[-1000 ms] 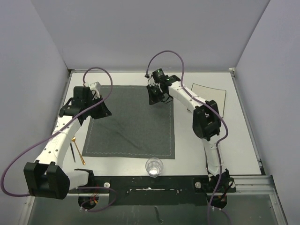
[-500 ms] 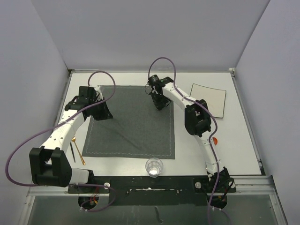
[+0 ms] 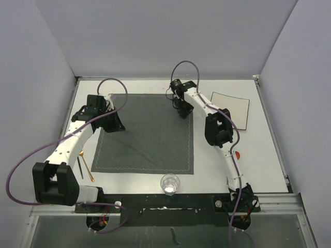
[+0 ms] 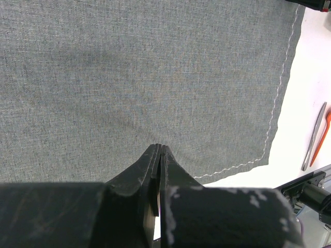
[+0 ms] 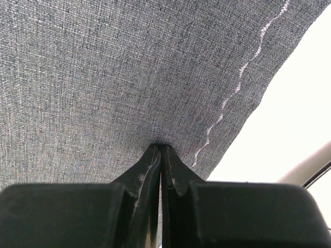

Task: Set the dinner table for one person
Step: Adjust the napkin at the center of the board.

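Left gripper (image 4: 159, 148), right gripper (image 5: 160, 145): we see both pinched closed, left above placemat's left side, right on its far right corner. White dinner table (image 3: 258, 155) underlies all, placemat near centre. Glass (image 3: 170, 184) by near rail; gold utensil (image 3: 86, 167) left of placemat.

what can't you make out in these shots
Gold utensil, top view: far end beside the left arm, too small to name.
Orange utensil, left wrist view: cut off by the right edge.
Right gripper, wrist view: shut on the placemat; the fingers hide how much cloth sits between them.
Glass, top view: contents too small to tell.
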You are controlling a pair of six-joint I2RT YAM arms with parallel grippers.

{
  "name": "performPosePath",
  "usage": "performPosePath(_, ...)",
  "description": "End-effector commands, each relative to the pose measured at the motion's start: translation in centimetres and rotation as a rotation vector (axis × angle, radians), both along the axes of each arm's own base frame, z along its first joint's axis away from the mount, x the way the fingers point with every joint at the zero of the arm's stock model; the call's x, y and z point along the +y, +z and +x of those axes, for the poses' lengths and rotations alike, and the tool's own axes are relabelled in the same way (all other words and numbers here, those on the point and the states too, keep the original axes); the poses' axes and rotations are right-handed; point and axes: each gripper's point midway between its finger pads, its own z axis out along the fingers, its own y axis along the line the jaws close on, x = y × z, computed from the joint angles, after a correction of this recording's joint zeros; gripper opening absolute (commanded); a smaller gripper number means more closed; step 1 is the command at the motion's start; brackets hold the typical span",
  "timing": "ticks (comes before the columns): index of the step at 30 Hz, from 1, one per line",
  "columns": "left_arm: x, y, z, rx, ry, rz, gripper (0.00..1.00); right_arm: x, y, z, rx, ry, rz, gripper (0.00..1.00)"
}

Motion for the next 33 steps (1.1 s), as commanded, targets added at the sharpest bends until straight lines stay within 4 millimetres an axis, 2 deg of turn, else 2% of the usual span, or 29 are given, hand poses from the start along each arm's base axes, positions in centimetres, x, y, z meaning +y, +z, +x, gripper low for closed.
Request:
performPosePath(1,-0.3,1.3,1.0,-0.05,-0.001,-0.024,0.0,-2.0,-1.1,0.6,0.017,-0.009,-0.065,0.0)
performPosePath(11,-0.3,1.1,1.2,-0.039,0.002,-0.027,0.0,-5.2,-2.8,2.4,0.039,-0.056,-0.074,0.0)
performPosePath(19,-0.4,0.7,1.8,-0.022,0.003,-0.026,0.0,-8.0,-2.8,4.2,0.023,-0.1,-0.051,0.0)
performPosePath(22,-0.5,0.5,2.1,-0.019,0.004,-0.027,0.0,-7.9,-2.3,4.8,0.006,-0.084,-0.023,0.0)
performPosePath(25,-0.5,0.2,2.3,-0.013,0.005,-0.029,0.0,-6.6,-1.3,5.0,-0.016,-0.055,0.031,0.02)
performPosePath(28,-0.7,0.1,2.4,-0.011,0.004,-0.039,0.0,-5.0,0.2,4.9,-0.045,-0.02,0.085,0.28)
performPosePath(29,-0.8,0.2,2.4,-0.011,0.003,-0.041,0.0,-4.4,0.6,4.8,-0.05,-0.007,0.1,0.4)
performPosePath(30,-0.8,0.2,2.4,-0.012,0.002,-0.044,0.0,-3.8,1.1,4.7,-0.059,0.007,0.12,0.56)
performPosePath(32,-0.9,0.3,2.4,-0.013,0.002,-0.047,0.0,-2.7,2.3,4.6,-0.08,0.027,0.145,0.96)
performPosePath(33,-0.9,0.4,2.3,-0.018,0.001,-0.048,0.02,-2.2,3.1,4.6,-0.092,0.037,0.157,0.99)
